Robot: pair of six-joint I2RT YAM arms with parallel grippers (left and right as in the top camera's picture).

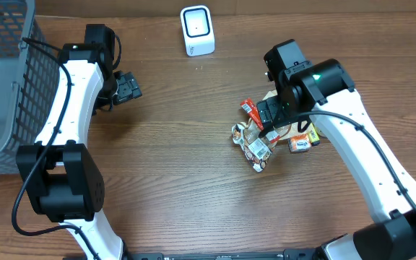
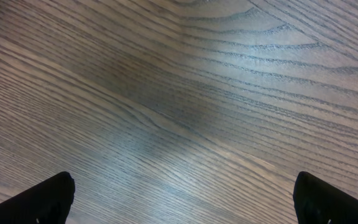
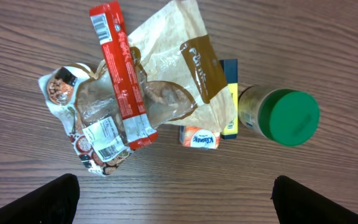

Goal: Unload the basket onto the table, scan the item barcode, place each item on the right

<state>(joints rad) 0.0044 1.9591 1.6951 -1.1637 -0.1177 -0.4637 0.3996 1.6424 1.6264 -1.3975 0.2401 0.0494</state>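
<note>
- Since neither pincer holds anything, the task looks barely begun: no item is lifted, and none is near the scanner.
- The pile of items lies on the worktop, right of centre and well apart from the white scanner at the far edge.
- The right pincer hovers directly above that pile, fingers spread wide, touching nothing.
- Below it, a red bar wrapper lies across a clear snack bag, whose white label looks like a barcode. A brown pouch, a small carton and a green-lidded jar sit just beside them.
- The left pincer is also spread wide, over bare wood near the basket.
- Left to do, by my reading: pick one item, grip it, carry it to the scanner and turn its barcode toward the scanner's face.
</note>
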